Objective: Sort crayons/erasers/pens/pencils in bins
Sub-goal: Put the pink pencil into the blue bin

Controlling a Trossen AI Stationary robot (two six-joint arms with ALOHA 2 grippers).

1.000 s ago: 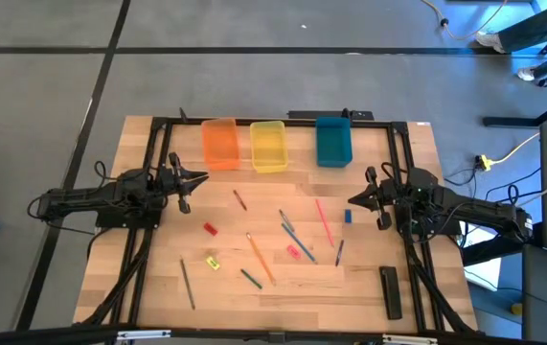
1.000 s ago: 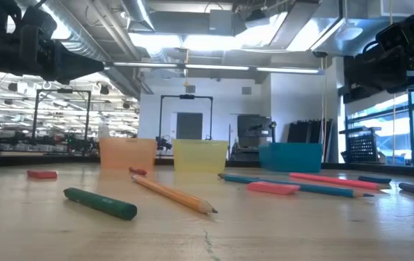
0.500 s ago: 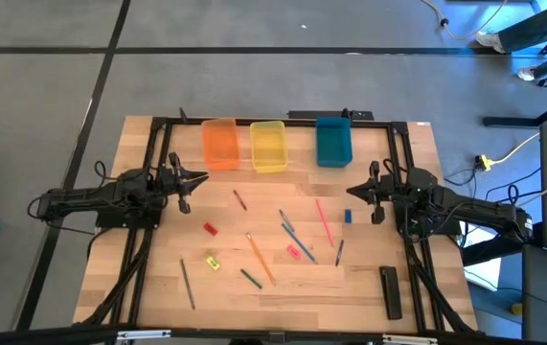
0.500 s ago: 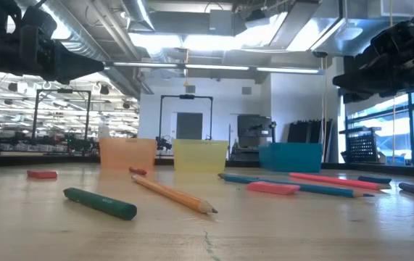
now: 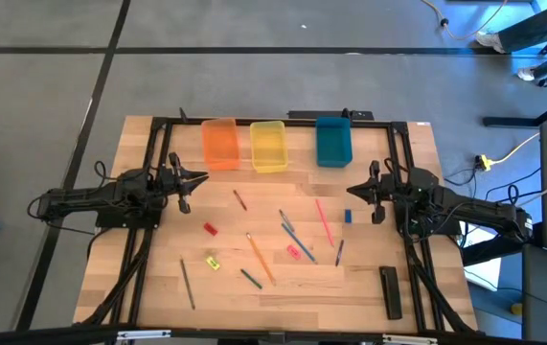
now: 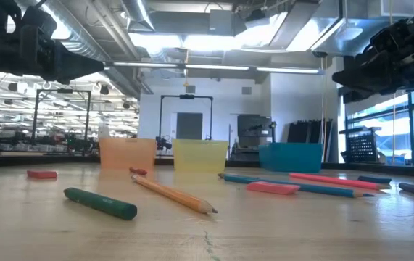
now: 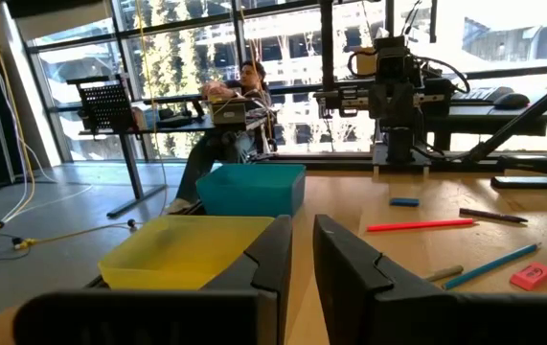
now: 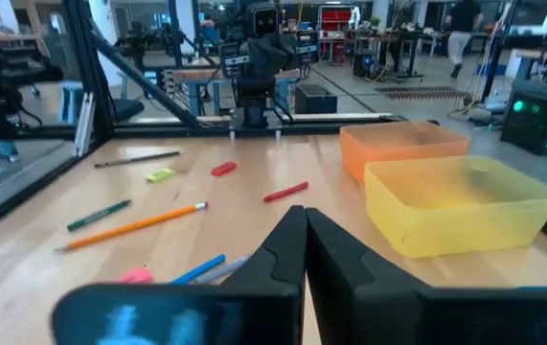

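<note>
Sorting not started, by the look of it: the translucent orange tub (image 5: 219, 144), yellow tub (image 5: 268, 146) & teal-blue tub (image 5: 333, 140) all look empty in a row at the table's far edge. All items lie loose on the wood nearer than the yellow tub: long orange pencil (image 5: 260, 258), pink-red pencil (image 5: 324, 221), dark green crayon (image 5: 251, 279), small red eraser (image 5: 210, 229), blue eraser (image 5: 348, 216). Left gripper (image 5: 197, 178) hovers beside the orange tub, fingers slightly apart, holding nothing. Right gripper (image 5: 352, 191) hangs near the blue eraser, fingers pressed together, empty.
</note>
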